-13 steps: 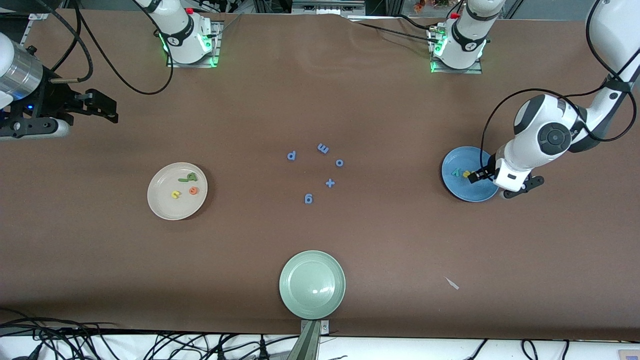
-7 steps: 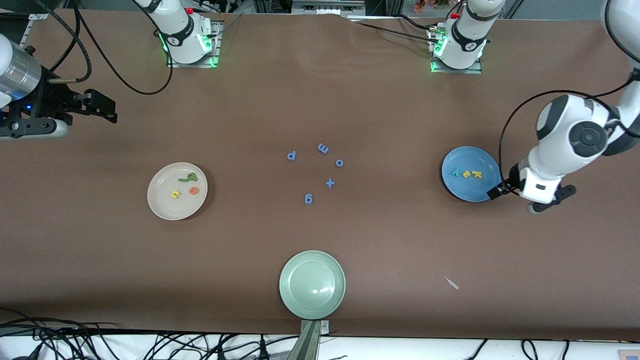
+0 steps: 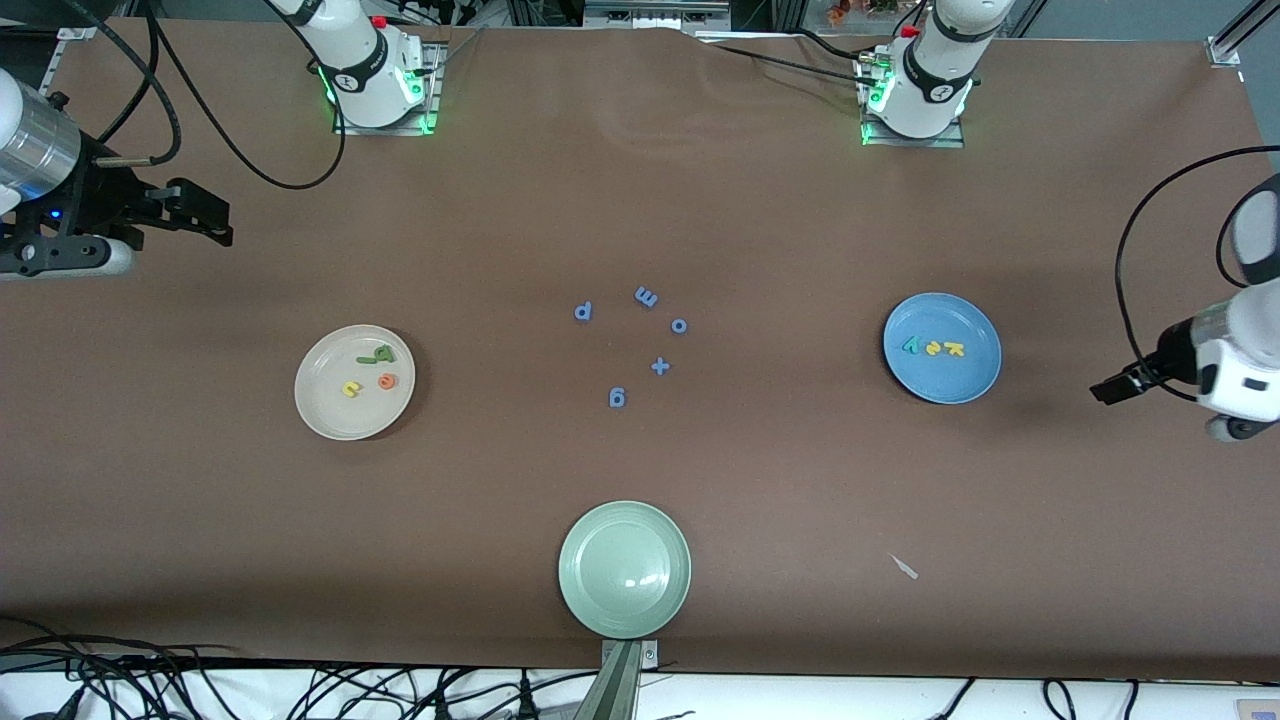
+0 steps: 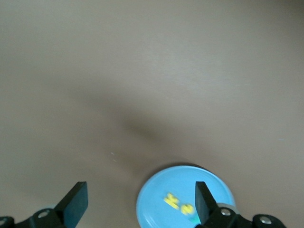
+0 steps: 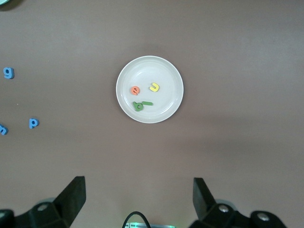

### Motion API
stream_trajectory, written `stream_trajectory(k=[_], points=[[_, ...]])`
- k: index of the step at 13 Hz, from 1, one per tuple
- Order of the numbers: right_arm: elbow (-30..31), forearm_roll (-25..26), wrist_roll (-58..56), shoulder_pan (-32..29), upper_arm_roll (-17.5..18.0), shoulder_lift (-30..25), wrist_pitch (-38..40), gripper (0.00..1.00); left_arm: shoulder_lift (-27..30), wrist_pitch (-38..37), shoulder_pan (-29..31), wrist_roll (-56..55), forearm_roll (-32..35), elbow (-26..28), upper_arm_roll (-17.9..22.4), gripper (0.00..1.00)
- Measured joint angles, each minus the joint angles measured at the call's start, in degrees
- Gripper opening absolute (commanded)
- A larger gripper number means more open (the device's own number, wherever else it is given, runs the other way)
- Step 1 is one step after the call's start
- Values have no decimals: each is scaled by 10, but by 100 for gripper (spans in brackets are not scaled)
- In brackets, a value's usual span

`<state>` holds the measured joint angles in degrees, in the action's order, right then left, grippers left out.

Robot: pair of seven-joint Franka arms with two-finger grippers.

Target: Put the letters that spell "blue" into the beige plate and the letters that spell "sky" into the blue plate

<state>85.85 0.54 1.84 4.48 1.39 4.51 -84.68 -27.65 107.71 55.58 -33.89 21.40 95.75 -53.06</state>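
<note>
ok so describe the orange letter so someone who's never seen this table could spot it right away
Find the beige plate toward the right arm's end of the table. Four small foam letters lie in it; the orange letter sits beside the yellow one, nearer the front camera than the two green ones. It is the only orange piece.

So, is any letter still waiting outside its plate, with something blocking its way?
Nothing visible blocks anything. The beige plate holds the b, l, u and e letters; the blue plate holds the s, k and y letters. Only blue letters lie on the table between the plates.
</note>
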Motion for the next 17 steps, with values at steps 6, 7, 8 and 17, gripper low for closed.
stream_trajectory(k=[6,7,8,17], points=[[0,0,-1,-1,-3,0,0,100,165,-59,-281,145,-179,-28,324,100],[0,0,-1,-2,-3,0,0,100,179,-65,-344,145,-179,-27,375,100],[0,0,-1,-2,-3,0,0,100,189,-68,-419,145,-180,-27,436,100],[0,0,-7,-2,-4,0,0,100,249,-186,-550,188,-180,-28,524,100]])
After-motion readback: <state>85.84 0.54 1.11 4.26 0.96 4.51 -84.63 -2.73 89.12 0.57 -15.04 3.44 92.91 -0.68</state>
